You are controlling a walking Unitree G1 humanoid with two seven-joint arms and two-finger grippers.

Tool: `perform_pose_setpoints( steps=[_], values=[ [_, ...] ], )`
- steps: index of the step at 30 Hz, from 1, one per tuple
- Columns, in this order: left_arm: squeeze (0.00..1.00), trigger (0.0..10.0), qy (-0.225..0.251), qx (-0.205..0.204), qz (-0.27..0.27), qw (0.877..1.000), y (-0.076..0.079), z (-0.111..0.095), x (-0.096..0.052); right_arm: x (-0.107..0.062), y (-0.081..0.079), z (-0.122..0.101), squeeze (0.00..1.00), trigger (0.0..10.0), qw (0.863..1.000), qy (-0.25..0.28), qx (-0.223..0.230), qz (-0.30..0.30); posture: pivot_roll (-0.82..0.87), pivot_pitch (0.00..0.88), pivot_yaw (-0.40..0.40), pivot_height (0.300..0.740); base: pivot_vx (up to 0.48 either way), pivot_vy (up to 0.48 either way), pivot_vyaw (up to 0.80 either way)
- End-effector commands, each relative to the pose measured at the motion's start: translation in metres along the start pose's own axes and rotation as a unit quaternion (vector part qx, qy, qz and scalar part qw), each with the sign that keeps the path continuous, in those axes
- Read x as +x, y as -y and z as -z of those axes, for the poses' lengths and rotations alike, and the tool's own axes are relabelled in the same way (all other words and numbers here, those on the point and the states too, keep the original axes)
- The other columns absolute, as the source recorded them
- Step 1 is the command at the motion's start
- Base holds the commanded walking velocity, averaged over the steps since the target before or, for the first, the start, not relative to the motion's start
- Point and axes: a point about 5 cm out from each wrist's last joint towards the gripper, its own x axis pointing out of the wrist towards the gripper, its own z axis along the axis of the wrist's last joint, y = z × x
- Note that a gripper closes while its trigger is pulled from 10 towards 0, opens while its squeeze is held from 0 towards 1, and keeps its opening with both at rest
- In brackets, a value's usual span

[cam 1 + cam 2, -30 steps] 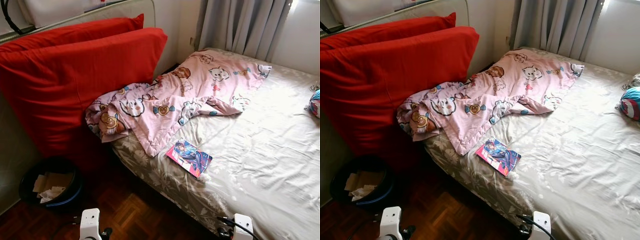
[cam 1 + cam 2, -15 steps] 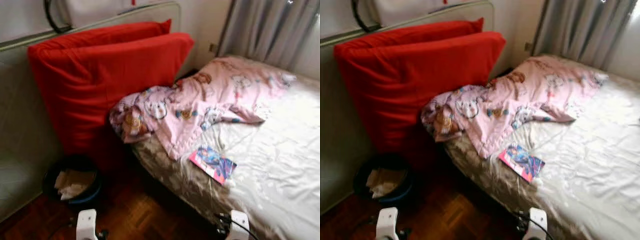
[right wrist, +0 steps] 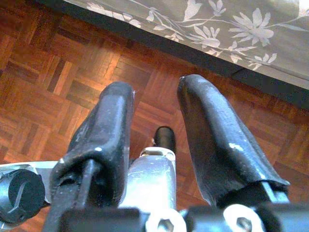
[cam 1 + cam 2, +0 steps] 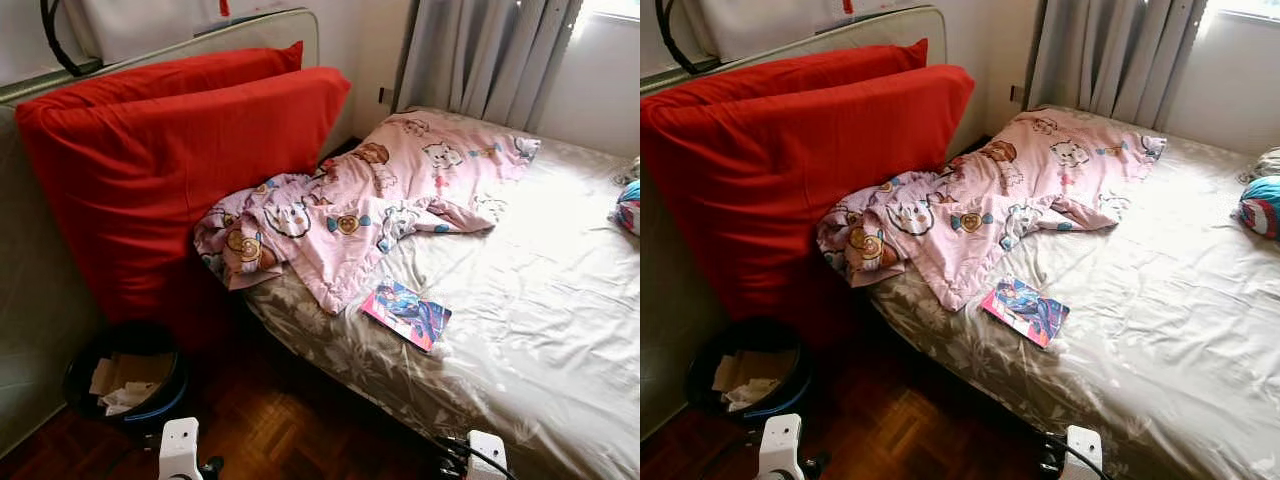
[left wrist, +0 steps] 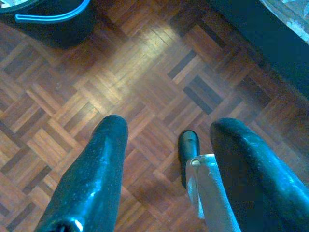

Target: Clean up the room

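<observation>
A crumpled pink cartoon-print blanket [image 4: 370, 205] lies across the left end of the bed [image 4: 560, 330]. A colourful book [image 4: 405, 313] rests on the grey floral sheet near the bed's near edge. A blue and red pillow [image 4: 630, 208] sits at the bed's far right. Two large red cushions [image 4: 170, 170] lean against the padded panel on the left. Both arms hang low over the parquet floor. My left gripper [image 5: 166, 130] is open with nothing between its fingers. My right gripper [image 3: 154, 96] is open too, close to the bed's edge.
A dark bin [image 4: 125, 378] with a blue rim holds paper and card, on the floor at the left below the cushions. Grey curtains [image 4: 480, 55] hang behind the bed. Parquet floor [image 4: 290, 430] lies between me and the bed.
The whole view has swung back right and sharpened, so the camera moved. The blanket, book and bin lie as before. Both arms still hang low.
</observation>
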Motion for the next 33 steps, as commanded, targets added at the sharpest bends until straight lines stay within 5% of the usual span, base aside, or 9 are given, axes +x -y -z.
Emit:
perform_pose_setpoints(
  steps=[1,23,33],
  values=[
    [0.0,10.0,-0.004,0.005,0.001,1.0,-0.0004,0.0019,-0.0003,0.0005,0.0006,-0.0017,0.0,10.0,1.0,0.001,0.008,0.005,0.05,0.0,-0.003,0.74,0.0,0.0,-0.53],
    [0.0,10.0,-0.003,0.022,0.001,1.0,-0.0009,0.002,-0.0005,0.0001,0.0008,0.0006,0.0,10.0,1.0,-0.006,0.002,0.006,0.05,0.0,0.003,0.74,0.0,0.0,-0.79],
    [0.0,10.0,-0.002,0.031,-0.005,1.0,-0.0023,0.0015,-0.0005,0.0002,0.0,0.0009,0.0,10.0,1.0,-0.007,0.003,0.005,0.05,0.0,0.006,0.74,0.0,-0.24,-0.79]
  ],
)
